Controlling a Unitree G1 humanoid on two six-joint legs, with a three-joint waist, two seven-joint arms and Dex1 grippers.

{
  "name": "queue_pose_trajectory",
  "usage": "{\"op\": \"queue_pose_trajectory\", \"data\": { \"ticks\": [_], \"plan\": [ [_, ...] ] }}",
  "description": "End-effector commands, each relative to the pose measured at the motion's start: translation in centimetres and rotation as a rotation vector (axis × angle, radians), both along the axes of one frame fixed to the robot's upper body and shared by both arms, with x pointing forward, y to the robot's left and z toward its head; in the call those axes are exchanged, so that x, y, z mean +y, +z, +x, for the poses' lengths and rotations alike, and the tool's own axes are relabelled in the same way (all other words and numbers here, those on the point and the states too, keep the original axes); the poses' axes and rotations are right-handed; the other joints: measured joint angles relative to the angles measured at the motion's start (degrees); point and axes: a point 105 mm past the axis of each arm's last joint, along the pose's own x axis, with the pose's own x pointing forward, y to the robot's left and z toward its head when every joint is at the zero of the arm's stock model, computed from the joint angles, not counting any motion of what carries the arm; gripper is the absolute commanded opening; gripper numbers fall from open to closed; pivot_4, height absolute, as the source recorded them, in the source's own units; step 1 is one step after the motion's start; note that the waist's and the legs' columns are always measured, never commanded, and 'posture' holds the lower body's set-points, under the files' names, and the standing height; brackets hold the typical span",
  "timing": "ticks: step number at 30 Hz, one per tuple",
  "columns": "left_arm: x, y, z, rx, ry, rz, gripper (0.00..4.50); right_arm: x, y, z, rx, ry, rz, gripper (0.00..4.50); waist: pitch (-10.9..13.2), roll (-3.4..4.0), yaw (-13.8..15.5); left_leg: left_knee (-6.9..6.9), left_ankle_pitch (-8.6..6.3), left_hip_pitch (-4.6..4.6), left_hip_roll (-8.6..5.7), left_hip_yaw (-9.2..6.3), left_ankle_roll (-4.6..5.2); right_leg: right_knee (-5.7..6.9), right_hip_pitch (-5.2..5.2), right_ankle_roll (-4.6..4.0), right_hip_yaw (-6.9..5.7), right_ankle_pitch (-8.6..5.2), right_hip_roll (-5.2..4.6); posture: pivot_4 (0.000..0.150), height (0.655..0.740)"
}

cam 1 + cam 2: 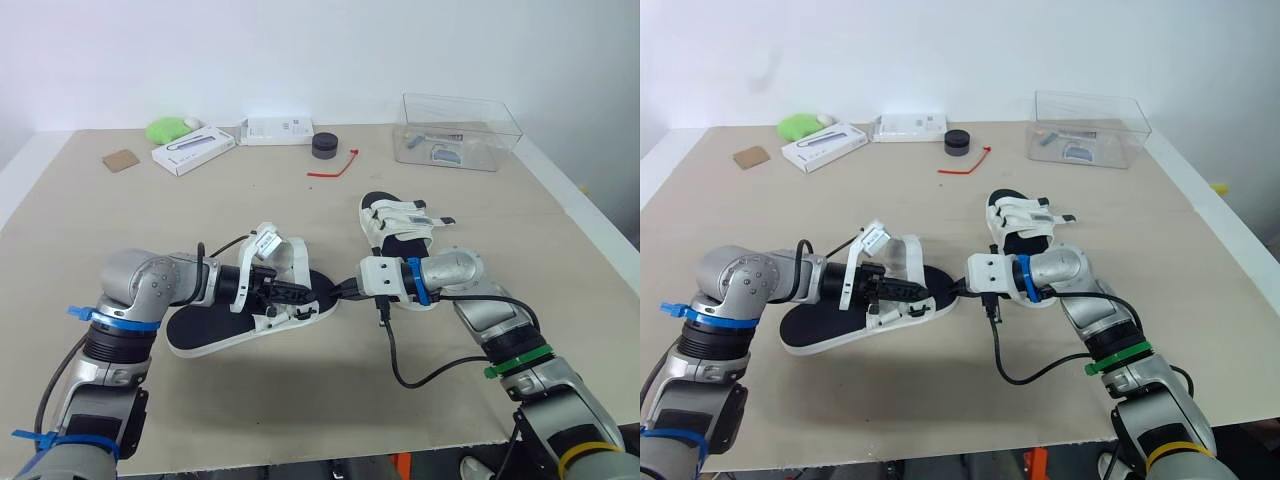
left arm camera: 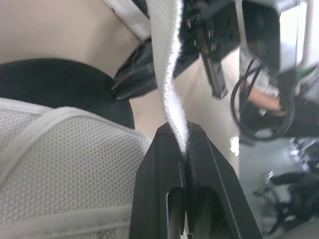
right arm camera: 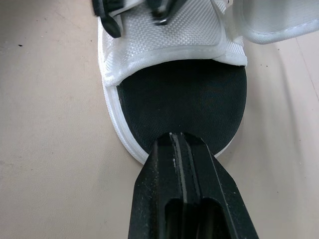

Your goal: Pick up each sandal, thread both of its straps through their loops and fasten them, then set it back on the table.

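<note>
Left wrist view: the left hand (image 2: 187,142) is pressed together on the free end of a white woven strap (image 2: 168,74), pinching it at the very tips. Right wrist view: the right hand (image 3: 183,142) is shut, its tips on top of the sole's end, on the white fabric sandal with black footbed (image 3: 184,94).

In the head views this sandal sits at lower centre of the frame, between both hands, on the beige table (image 1: 150,220). Whether its heel touches the table cannot be told.

Step in hand, as judged: threading.
- Brace the sole with the right hand.
- Lead the strap flat and untwisted, end first, to its loop, which cannot be picked out here.
- Expect a regrip once the end is through.

Behind, right of centre, the second white sandal (image 1: 400,225) rests on the table, and its straps appear fastened. A clear plastic box (image 1: 460,130) stands at upper right.
</note>
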Motion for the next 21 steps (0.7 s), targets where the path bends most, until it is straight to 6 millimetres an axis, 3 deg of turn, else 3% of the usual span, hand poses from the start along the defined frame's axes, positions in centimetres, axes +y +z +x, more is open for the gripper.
{"op": "queue_pose_trajectory", "data": {
  "ticks": [1,11,16,21],
  "plan": [
    [-0.2,0.0,-0.1,-0.034,-0.014,-0.005,0.01,-0.9,-1.1,0.1,0.023,-0.026,-0.053,0.00,0.00,0.00,0.00,0.00,0.00,0.00,0.00,0.01,0.00,0.00,0.00,0.00,0.01,0.00,0.00,0.150,0.7400],
    [-0.2,-0.5,-1.9,-0.065,-0.109,0.010,0.01,-1.0,-1.0,0.1,0.023,-0.029,-0.057,0.00,0.00,0.00,0.01,0.00,0.00,0.01,-0.01,0.01,0.00,0.00,0.03,0.01,0.01,0.00,-0.01,0.150,0.7400],
    [0.2,0.8,-1.8,-0.118,-0.132,-0.021,1.86,-1.2,-1.0,0.3,0.022,-0.032,-0.062,0.00,0.00,0.00,-0.01,-0.02,0.00,0.01,0.01,0.00,0.01,-0.01,0.02,-0.02,-0.01,-0.03,0.02,0.150,0.7400],
    [1.3,2.6,-1.4,-0.158,-0.135,-0.042,1.86,-1.2,-0.9,0.3,0.021,-0.031,-0.062,0.00,0.00,0.00,-0.02,-0.01,0.00,0.01,0.01,0.00,0.02,0.00,0.01,-0.02,-0.01,-0.03,0.03,0.150,0.7400]
  ]
}}
